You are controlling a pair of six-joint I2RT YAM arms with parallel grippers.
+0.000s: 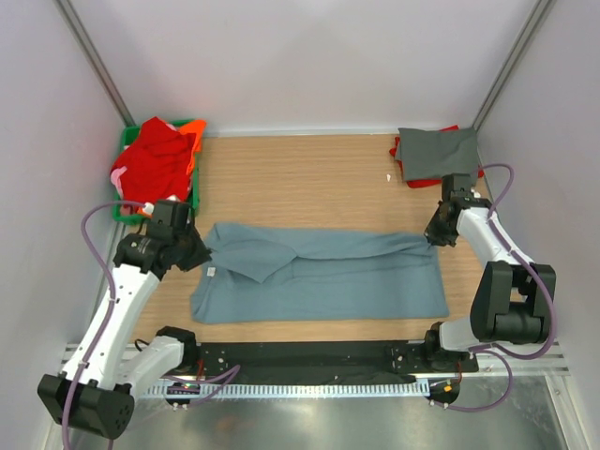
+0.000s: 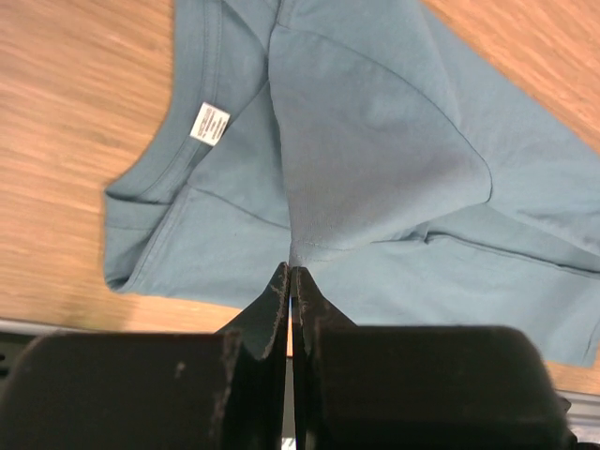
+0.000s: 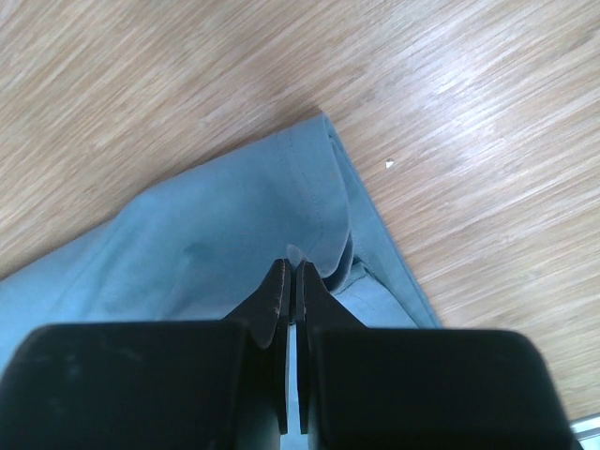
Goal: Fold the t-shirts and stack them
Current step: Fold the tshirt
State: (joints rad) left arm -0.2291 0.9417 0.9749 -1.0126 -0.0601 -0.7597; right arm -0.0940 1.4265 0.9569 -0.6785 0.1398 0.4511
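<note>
From overhead you can see both sets of jaws, where the tips meet the cloth. You cannot count the red and orange t-shirts heaped in the green crate at the far left corner. At the far right corner the darker grey t-shirt lies on a red cloth, of which only slivers show at the edges. In both wrist views the dark gripper body blocks the lower part of the picture. The blue-grey t-shirt lies across the middle of the tabletop, spread left to right, with its collar end to the left and a layer doubled over along its far side. The left gripper has its jaws pressed together on a pinch of that cloth at the collar end, and a fold of fabric rises away from the tips. The white neck label sits just inside the collar seam. The right gripper has its jaws likewise closed tight on a small tuck of cloth near the hemmed corner at the shirt's right end, with bare wood just beyond it.
</note>
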